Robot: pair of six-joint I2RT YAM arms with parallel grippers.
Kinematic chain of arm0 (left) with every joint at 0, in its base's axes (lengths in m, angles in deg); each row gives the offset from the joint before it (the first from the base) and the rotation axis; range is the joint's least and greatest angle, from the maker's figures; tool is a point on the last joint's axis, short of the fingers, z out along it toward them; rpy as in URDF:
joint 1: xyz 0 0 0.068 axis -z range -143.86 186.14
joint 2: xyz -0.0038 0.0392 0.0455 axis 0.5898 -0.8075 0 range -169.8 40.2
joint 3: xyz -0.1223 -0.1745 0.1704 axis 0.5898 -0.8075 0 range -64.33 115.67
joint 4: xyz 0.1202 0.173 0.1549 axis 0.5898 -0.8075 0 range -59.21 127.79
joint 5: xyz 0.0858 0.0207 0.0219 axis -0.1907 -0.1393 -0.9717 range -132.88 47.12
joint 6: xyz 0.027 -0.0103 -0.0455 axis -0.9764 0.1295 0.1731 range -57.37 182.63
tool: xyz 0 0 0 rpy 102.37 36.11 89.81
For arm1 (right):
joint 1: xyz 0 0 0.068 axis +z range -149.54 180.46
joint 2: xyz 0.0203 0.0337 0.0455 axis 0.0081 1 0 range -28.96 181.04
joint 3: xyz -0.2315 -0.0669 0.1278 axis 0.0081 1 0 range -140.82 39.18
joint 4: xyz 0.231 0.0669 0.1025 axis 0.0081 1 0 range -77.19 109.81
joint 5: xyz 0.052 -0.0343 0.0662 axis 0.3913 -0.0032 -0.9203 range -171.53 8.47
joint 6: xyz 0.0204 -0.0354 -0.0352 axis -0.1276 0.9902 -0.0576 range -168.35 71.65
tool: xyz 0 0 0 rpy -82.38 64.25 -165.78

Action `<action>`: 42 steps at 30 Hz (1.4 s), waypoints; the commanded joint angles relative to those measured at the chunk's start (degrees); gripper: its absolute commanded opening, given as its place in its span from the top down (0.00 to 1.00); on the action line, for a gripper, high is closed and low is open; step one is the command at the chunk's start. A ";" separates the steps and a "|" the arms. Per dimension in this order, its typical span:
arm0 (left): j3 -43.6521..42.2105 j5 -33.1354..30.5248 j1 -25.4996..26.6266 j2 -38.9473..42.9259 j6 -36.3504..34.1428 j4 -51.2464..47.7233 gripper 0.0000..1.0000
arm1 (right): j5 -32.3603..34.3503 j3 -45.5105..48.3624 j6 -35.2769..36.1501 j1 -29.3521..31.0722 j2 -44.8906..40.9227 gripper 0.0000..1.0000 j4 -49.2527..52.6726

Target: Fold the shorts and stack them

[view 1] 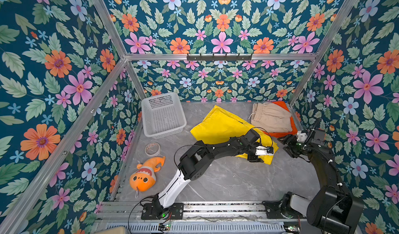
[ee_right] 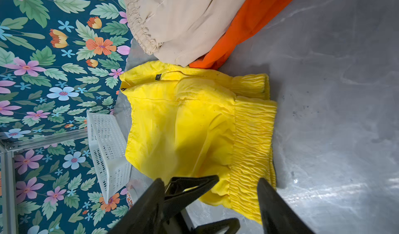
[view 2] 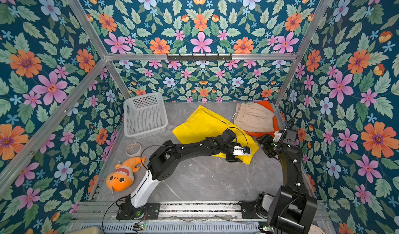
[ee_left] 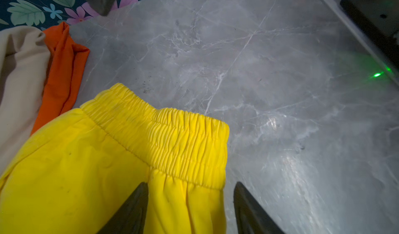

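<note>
Both open at the waistband [ee_left: 172,131] end of yellow shorts [view 1: 220,125] lying diagonally on the bench [view 1: 226,179]: left end effector [ee_left: 191,184] nearer, straddling its corner, right end effector [ee_right: 210,180] close by, beige shorts [view 1: 269,116] atop orange shorts [view 1: 282,133] beyond.

Grey marble-look bench [view 1: 226,179] carries white perforated plastic basket [view 1: 160,102], yellow cloth shorts [view 1: 218,125], orange cloth shorts [view 1: 288,133], tape roll [view 1: 158,150], orange plush fish [view 1: 143,176].

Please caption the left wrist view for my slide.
Open left gripper at the elastic waistband of the yellow shorts.
</note>
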 commanded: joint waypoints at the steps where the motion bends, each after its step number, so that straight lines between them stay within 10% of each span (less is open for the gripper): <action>1: 1.11 -1.25 0.71 -1.58 -1.48 0.53 0.36 | 0.32 0.76 -1.31 -0.20 -0.35 0.31 -0.91; 8: 1.09 -9.23 1.88 -3.99 1.16 3.45 0.48 | -0.98 3.60 -2.79 -0.41 -0.05 0.29 -0.30; 14: -3.51 -7.91 1.32 -0.63 9.49 10.35 0.73 | -5.12 8.38 -6.91 -2.22 0.83 0.24 -1.75; 21: -12.35 -4.62 -0.12 4.42 18.95 22.71 0.80 | -13.35 11.47 -15.86 -3.39 5.50 0.22 -9.01; 35: -12.86 -2.05 -0.15 5.24 21.81 25.28 0.79 | -19.43 15.81 -29.98 2.38 17.61 0.24 -32.18; 42: -14.17 -0.49 -2.88 10.61 34.53 24.85 0.38 | -11.55 8.47 -14.08 4.09 10.91 0.74 -7.29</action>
